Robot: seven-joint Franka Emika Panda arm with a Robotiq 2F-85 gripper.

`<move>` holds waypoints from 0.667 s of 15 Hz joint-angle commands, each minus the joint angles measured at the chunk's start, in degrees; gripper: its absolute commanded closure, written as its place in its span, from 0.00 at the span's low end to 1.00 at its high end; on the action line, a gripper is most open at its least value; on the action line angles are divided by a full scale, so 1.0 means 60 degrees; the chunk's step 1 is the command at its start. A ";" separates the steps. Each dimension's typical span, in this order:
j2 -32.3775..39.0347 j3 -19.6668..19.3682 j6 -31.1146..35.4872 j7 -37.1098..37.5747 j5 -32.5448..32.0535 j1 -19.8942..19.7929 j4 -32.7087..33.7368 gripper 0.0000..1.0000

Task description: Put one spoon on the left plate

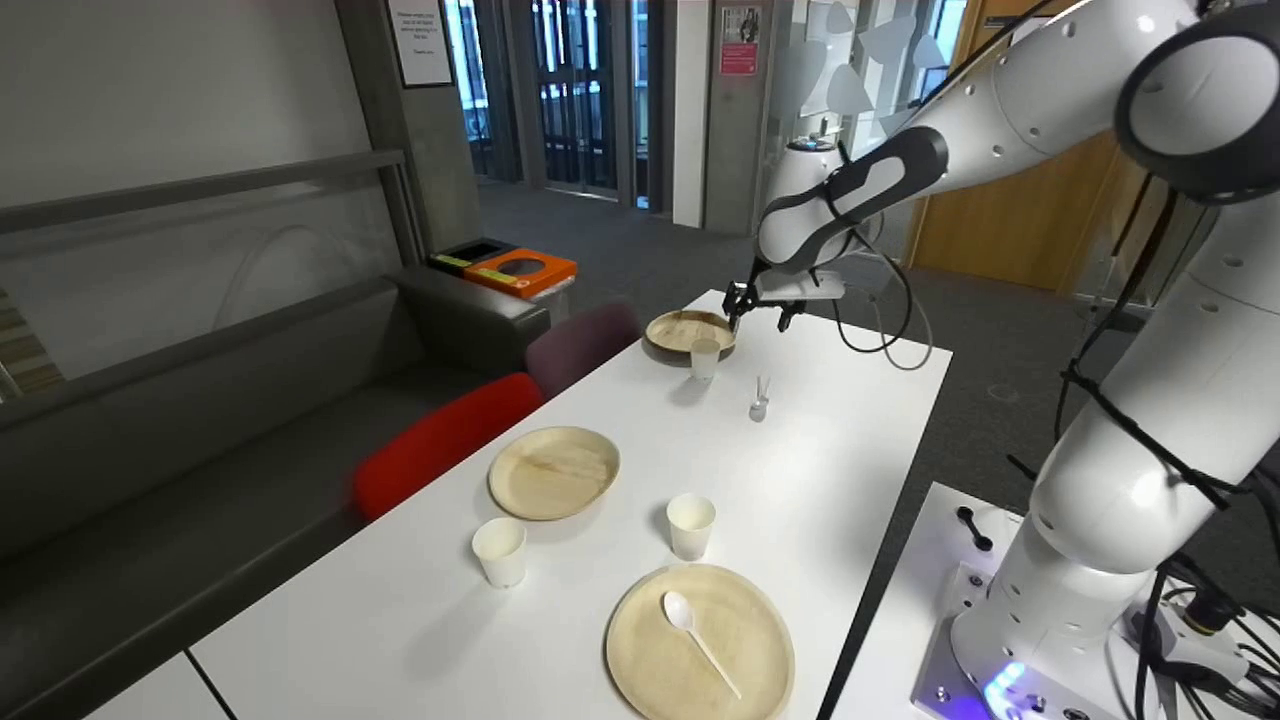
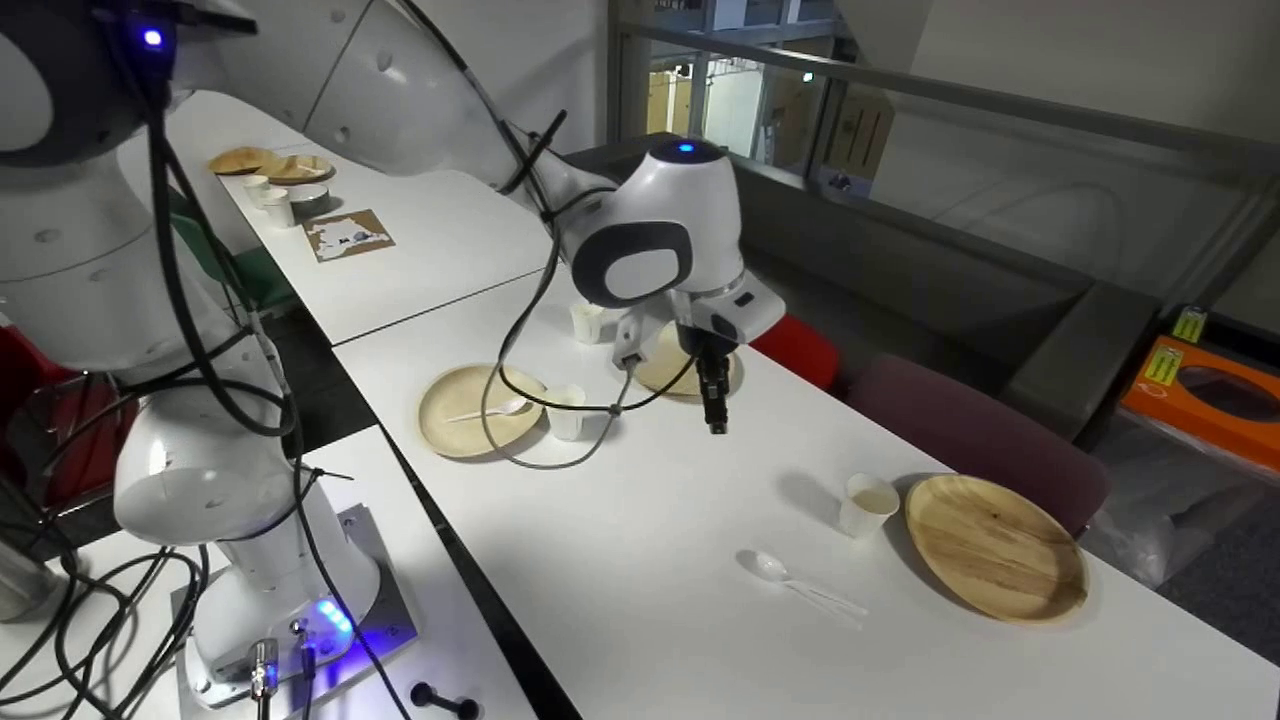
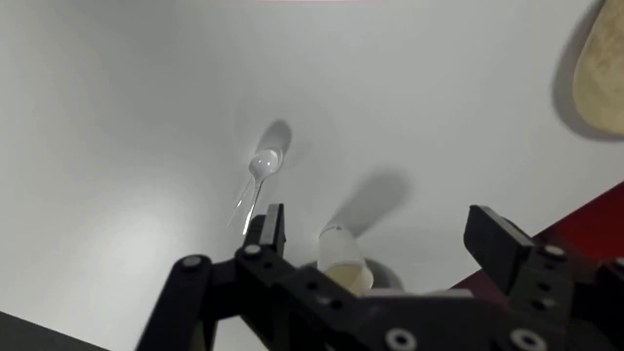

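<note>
White plastic spoons (image 1: 758, 408), apparently two overlapping with two thin handles, lie on the white table. They also show in an exterior view (image 2: 772, 568) and, left of the jaws, in the wrist view (image 3: 263, 165). My gripper (image 3: 378, 214) is open, with nothing between its fingers, above the table and the spoons; it also shows in both exterior views (image 1: 760, 312) (image 2: 715, 425). The left plate, round, tan and rimmed, seems to be the middle one (image 1: 555, 472). It is partly hidden by the arm in an exterior view (image 2: 665, 365) and cut off in the wrist view (image 3: 604, 78).
A larger flat plate (image 1: 650, 640) carries another white spoon (image 1: 680, 612). A wooden plate (image 2: 995, 550) stands near a white cup (image 2: 868, 508), which appears below the jaws in the wrist view (image 3: 341, 248). Two more cups (image 1: 690, 527) (image 1: 500, 552) stand on the table. Cables hang from the arm.
</note>
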 commanded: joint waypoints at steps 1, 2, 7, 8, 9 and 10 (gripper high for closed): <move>0.2130 -0.0496 0.0068 0.1103 0.0198 -0.0190 0.2194 0.00; 0.2668 -0.0712 -0.0003 0.1497 0.0101 -0.0192 0.2678 0.00; 0.3647 -0.1426 -0.0050 0.2445 0.0151 0.0110 0.3271 0.00; 0.4027 -0.1533 -0.0076 0.2754 0.0152 0.0137 0.3579 0.00; 0.4291 -0.1576 -0.0082 0.2914 0.0160 0.0145 0.3795 0.00; 0.4441 -0.1585 -0.0089 0.2998 0.0166 0.0150 0.3936 0.00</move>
